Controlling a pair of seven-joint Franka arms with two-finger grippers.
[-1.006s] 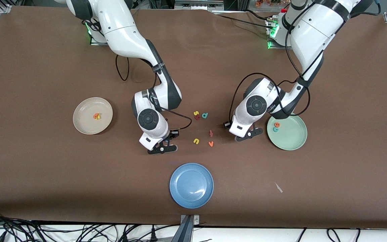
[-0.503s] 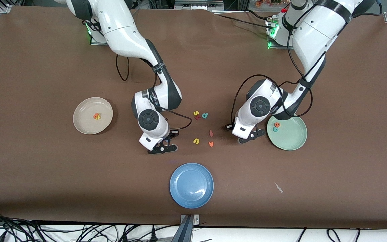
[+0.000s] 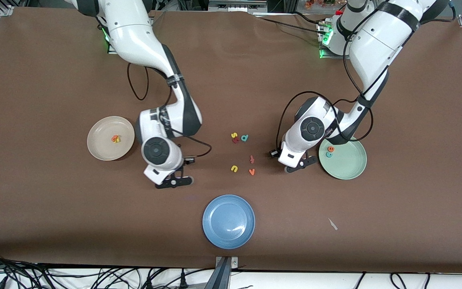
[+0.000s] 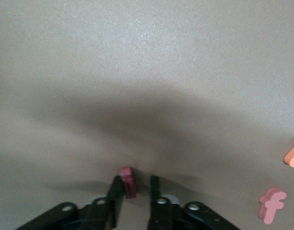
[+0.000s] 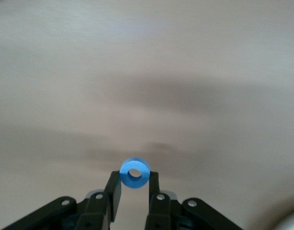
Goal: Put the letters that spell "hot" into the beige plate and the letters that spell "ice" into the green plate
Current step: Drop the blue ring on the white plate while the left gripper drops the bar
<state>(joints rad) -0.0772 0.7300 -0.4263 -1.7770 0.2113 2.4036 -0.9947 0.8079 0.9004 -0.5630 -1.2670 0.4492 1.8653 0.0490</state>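
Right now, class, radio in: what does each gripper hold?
Right gripper shut on blue "o", near beige plate. Left gripper still closing on dark red "i", beside green plate. Nothing blocking.

Bright even light; wrist views softly blurred.

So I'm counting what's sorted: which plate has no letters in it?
The blue plate, nearest the front camera; the beige plate and green plate each hold letters.

Foam letters (image 3: 240, 138) read s, d, n, v, f, e.
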